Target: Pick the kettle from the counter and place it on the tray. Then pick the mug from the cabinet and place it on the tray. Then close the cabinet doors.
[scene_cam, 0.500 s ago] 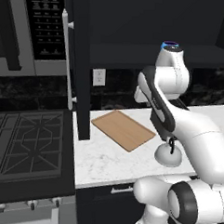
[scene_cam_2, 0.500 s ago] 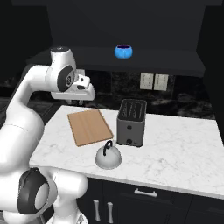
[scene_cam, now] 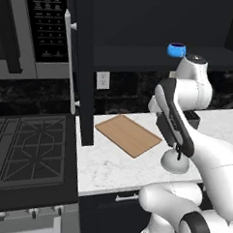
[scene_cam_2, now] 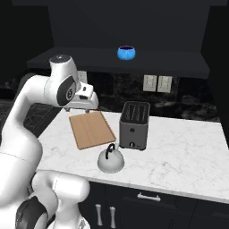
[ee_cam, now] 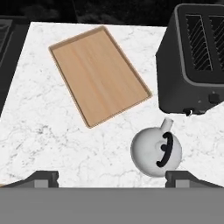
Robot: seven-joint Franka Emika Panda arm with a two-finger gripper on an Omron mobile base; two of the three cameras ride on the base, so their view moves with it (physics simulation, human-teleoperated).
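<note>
The silver-grey kettle with its dark arched handle stands on the white marble counter, just in front of the black toaster. My gripper hangs open high above the counter and looks down. The kettle lies below it, nearer the right fingertip, and nothing is between the fingers. The wooden tray lies bare to the kettle's left. From the right base the kettle, tray and hand are seen. The blue mug sits on the shelf of the open cabinet. The left cabinet door stands open.
A black toaster stands right behind the kettle, beside the tray. The stovetop lies left of the counter, under the microwave. Wall sockets sit on the dark backsplash. Open counter stretches to the right of the toaster.
My hand has shifted a little to the right and lower over the counter. Kettle, tray, mug and door have not moved.
</note>
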